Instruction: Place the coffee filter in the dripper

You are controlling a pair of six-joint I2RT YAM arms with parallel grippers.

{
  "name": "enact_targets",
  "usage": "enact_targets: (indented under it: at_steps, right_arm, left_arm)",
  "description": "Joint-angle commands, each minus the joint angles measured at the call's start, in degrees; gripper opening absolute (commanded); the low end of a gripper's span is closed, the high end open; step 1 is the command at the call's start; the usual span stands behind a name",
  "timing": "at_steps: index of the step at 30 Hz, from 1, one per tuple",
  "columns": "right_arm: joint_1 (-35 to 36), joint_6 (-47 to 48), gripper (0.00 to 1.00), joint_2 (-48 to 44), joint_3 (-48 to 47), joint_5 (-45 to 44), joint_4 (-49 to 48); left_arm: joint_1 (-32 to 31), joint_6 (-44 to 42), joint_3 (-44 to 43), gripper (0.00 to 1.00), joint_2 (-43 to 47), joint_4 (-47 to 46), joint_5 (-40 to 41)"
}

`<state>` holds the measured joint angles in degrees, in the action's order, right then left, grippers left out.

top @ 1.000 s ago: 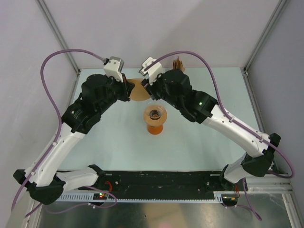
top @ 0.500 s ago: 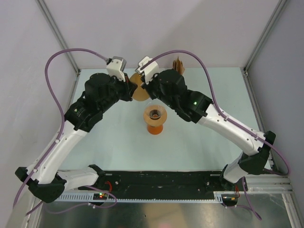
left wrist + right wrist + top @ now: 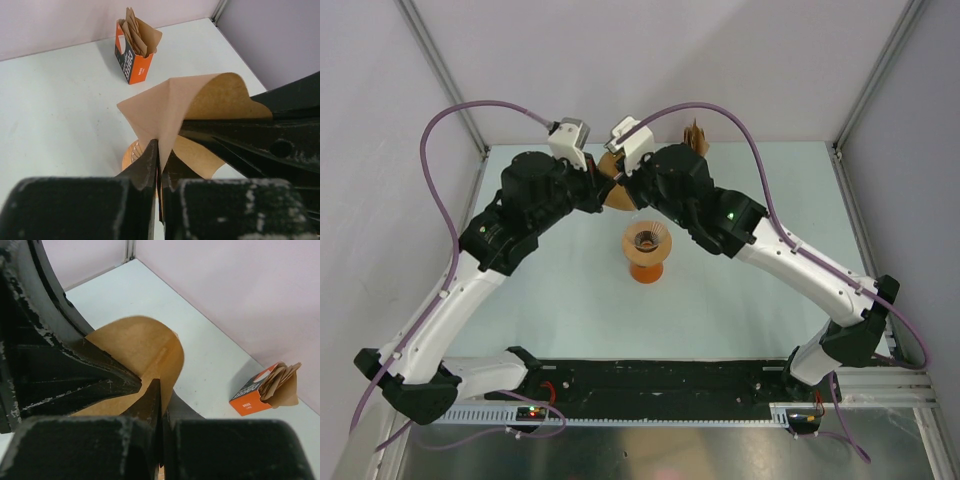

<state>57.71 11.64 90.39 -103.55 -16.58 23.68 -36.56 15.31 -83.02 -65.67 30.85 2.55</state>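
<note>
The coffee filter (image 3: 616,196), a light-brown paper, hangs in the air between both grippers just behind the dripper (image 3: 646,239). The dripper is a clear ribbed cone sitting on an orange beaker (image 3: 646,270). My left gripper (image 3: 599,184) is shut on one edge of the filter (image 3: 170,102), and its jaws (image 3: 161,150) pinch the paper. My right gripper (image 3: 624,184) is shut on the opposite edge (image 3: 135,342), seen closely in the right wrist view (image 3: 162,392). The paper bows open between them. Part of the dripper's rim (image 3: 132,152) shows below the filter.
An orange box (image 3: 696,136) with a bunch of brown papers stands at the back of the table, also seen as the orange box (image 3: 134,62) in the left wrist view and the box (image 3: 252,395) in the right wrist view. Walls enclose the pale table (image 3: 750,290).
My right gripper has closed onto the filter that the left gripper held. Both wrists have drawn closer together, and the filter now bows between them.
</note>
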Motion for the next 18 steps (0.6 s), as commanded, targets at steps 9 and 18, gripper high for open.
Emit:
enact_targets:
  at_steps: [9,18]
  right_arm:
    - [-9.0,-2.7,0.00,-5.6,2.7,18.6,1.4]
    - [-19.0,-1.3,0.00,-10.7,6.1,50.5,6.3]
  left_arm:
    - [1.3,-5.0,0.3,0.73,6.6,-2.1,-11.3]
    - [6.8,-24.3,-2.9,1.00,13.9,9.7,-26.8]
